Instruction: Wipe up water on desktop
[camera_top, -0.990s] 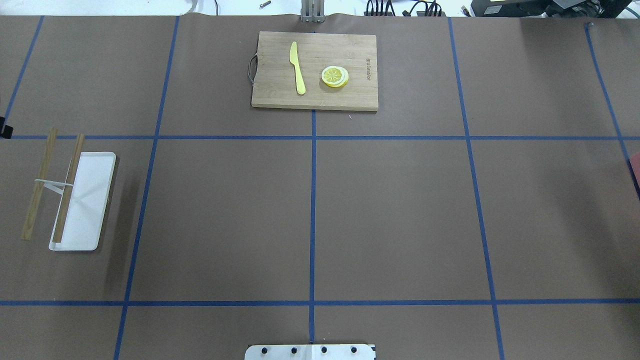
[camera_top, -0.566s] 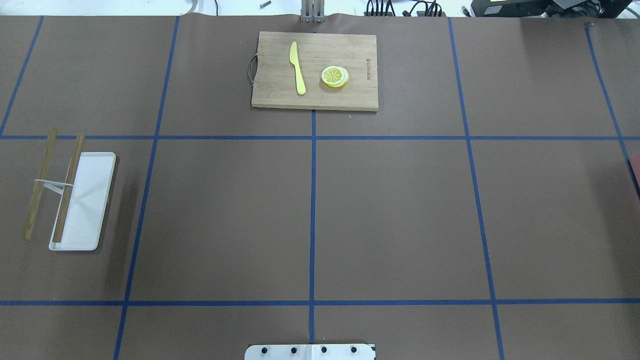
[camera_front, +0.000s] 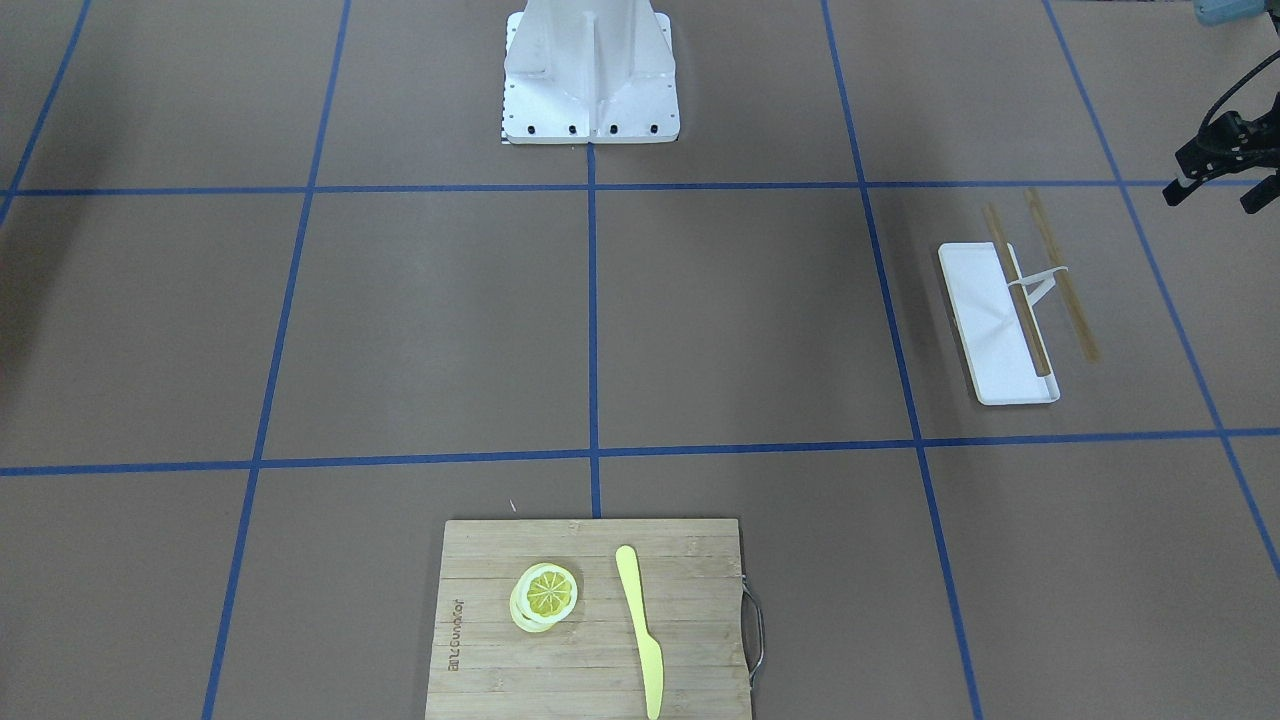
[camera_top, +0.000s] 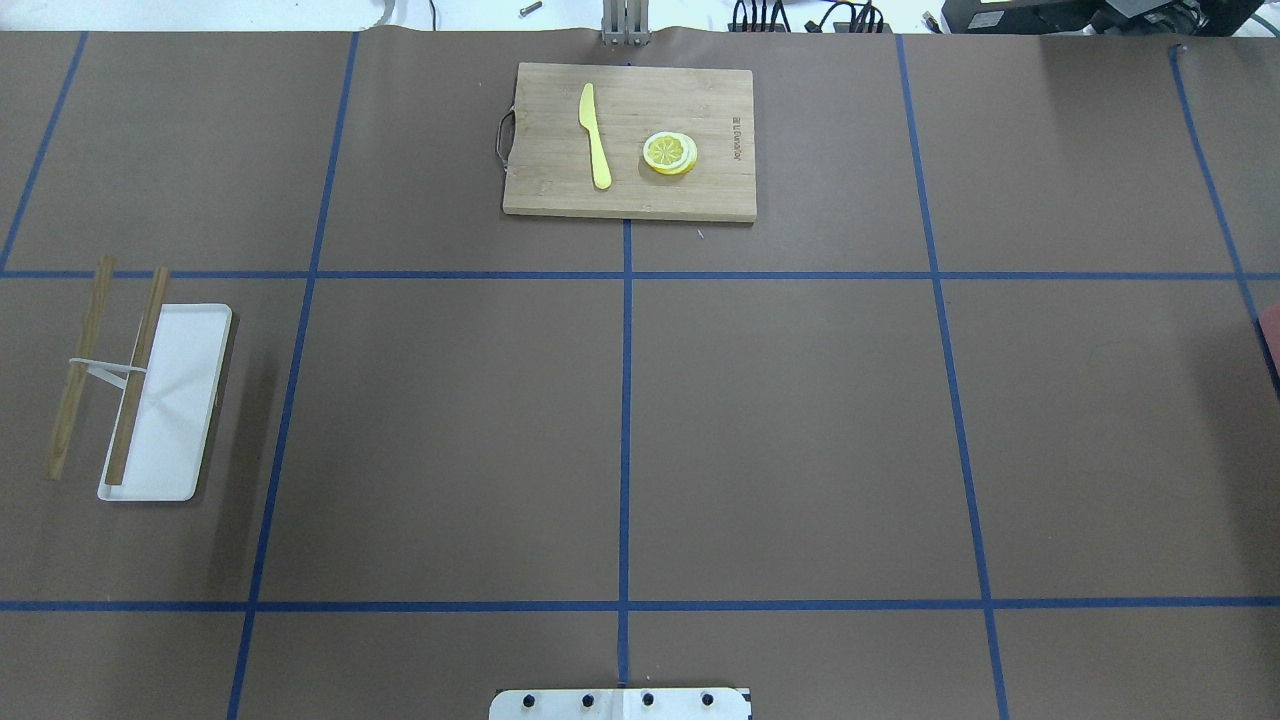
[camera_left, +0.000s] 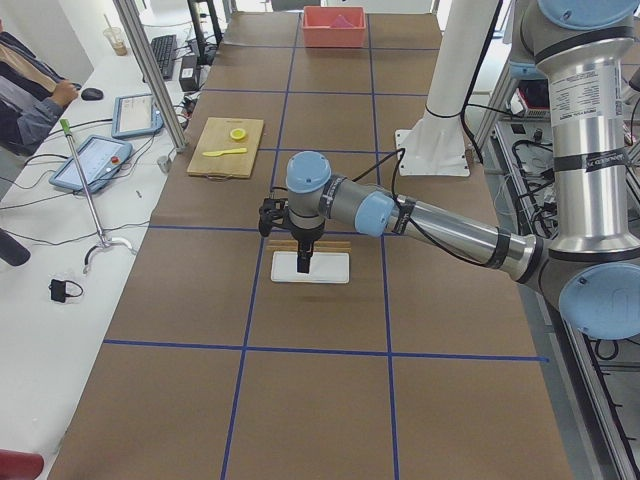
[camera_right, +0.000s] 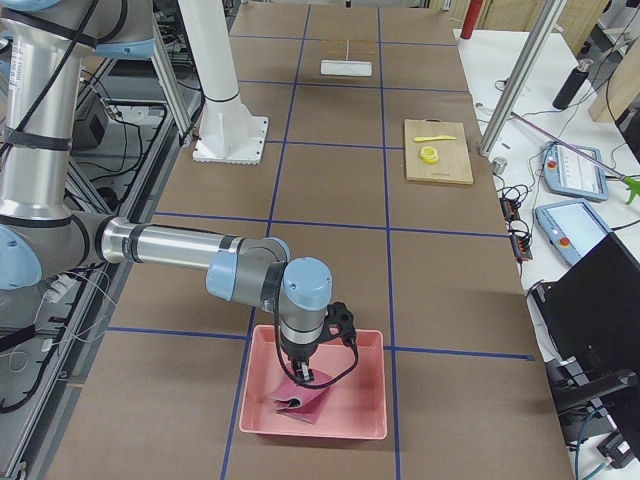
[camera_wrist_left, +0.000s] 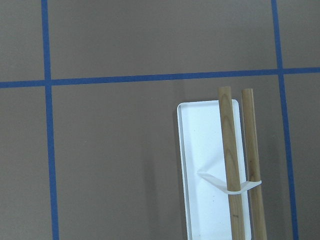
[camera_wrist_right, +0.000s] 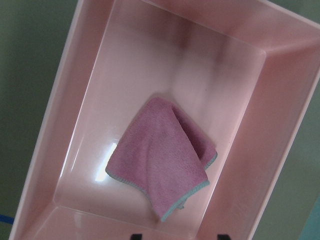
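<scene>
The desktop is a brown surface marked off by blue tape lines; I see no water on it. A folded pink cloth lies in a pink bin at the table's right end. My right gripper hangs well above the cloth, pointing down. In the right wrist view only its two dark tips show at the bottom edge, apart and empty. My left gripper hovers over a white tray at the left end. It is open.
Two wooden sticks joined by a white band are held up above the white tray. A bamboo cutting board at the far middle holds a yellow knife and lemon slices. The robot's white base stands at the near edge.
A dark bit of my left arm at the overhead view's left edge has moved out of that view. Nothing on the table has moved.
</scene>
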